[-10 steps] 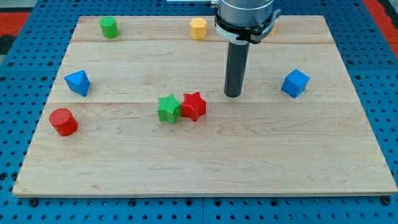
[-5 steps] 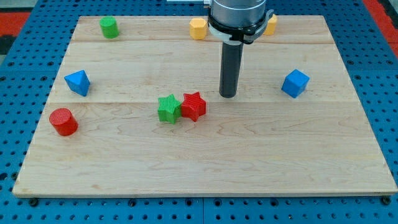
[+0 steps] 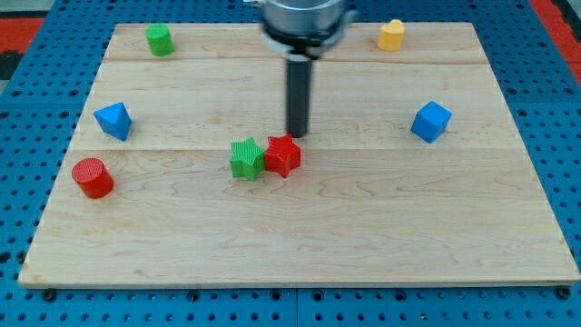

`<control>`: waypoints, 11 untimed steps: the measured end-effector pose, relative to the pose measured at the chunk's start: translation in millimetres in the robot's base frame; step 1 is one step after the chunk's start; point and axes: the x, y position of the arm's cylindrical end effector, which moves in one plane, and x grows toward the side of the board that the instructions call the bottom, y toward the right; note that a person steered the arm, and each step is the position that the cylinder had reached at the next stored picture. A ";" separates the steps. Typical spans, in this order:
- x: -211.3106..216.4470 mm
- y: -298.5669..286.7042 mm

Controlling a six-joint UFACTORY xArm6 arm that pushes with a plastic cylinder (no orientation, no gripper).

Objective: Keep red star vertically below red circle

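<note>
Camera view crops the arm's top; my tip [image 3: 297,135] sits just above the red star [image 3: 283,155], bearing no jaws.

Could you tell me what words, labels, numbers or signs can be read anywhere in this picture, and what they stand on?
None: no readable text appears on the wooden board, the red star, the red circle, the other blocks, or the arm above my tip.

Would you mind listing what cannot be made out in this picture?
- Camera view: whether my tip touches the red star; the gap is too small to judge.
- Camera view: the arm's blurred upper part, cut off by the view's top, may hide blocks behind it.
</note>
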 end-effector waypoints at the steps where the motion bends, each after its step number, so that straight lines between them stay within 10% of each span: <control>1: 0.0 -5.7; 9: 63.0 48.2; 11: 141.3 27.4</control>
